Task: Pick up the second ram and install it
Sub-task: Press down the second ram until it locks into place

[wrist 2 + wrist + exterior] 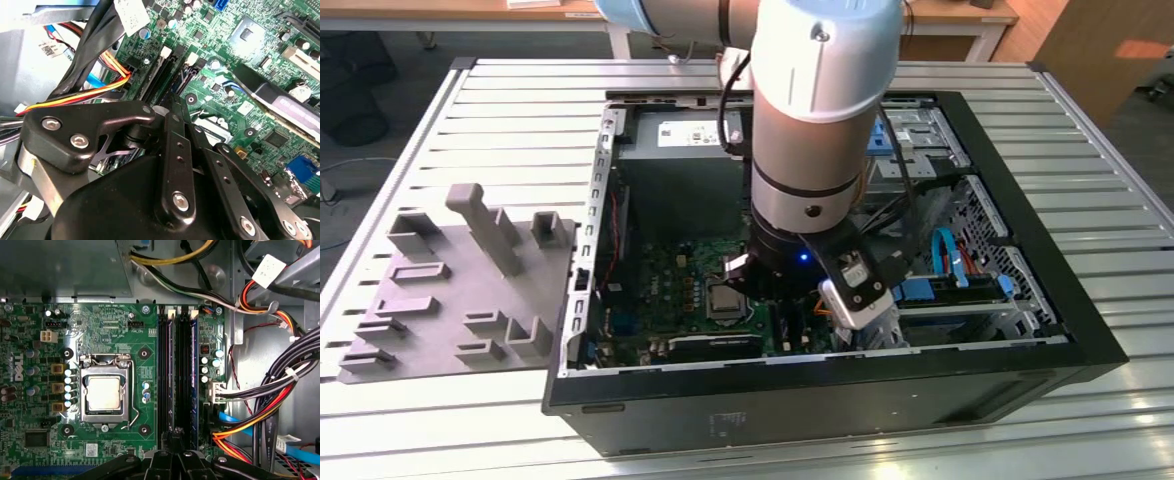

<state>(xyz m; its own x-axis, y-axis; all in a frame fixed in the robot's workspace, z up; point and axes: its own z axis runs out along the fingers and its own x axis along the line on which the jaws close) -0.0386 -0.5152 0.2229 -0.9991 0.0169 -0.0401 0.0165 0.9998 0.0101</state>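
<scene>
— Since the fingers look drawn together at their tips, would you call the gripper (176, 436) clenched?

— Yes. In both wrist views the two black fingers (172, 150) meet at a point with no gap that I can make out. The tip sits right over the bank of memory slots (178, 375), at the end of a dark blue-black stick. I cannot tell whether it pinches that stick's edge or only presses on it.

— And that stick is the second ram?

— That is my judgement. The second ram (173, 375) stands on edge in a slot, running the slot's whole length, directly under the fingertips. Another stick (194, 375) of the same colour stands in a slot near it, on the side away from the processor socket (103, 392).

— So the pick-up is done?

— It seems so. In the exterior view the arm (814, 120) reaches straight down into the open computer case (1067, 340), and the grey tray (454, 300) beside the case, on the exterior view's left, carries only its upright blocks, as far as I can see.

— What is left, then?

— Little, I would say. The stick looks level and in line with the green motherboard (110, 335), but I cannot see whether the latches at the slot ends have closed, so full seating is unconfirmed. The bundled cables (270, 405) lie close beside the slots.
</scene>
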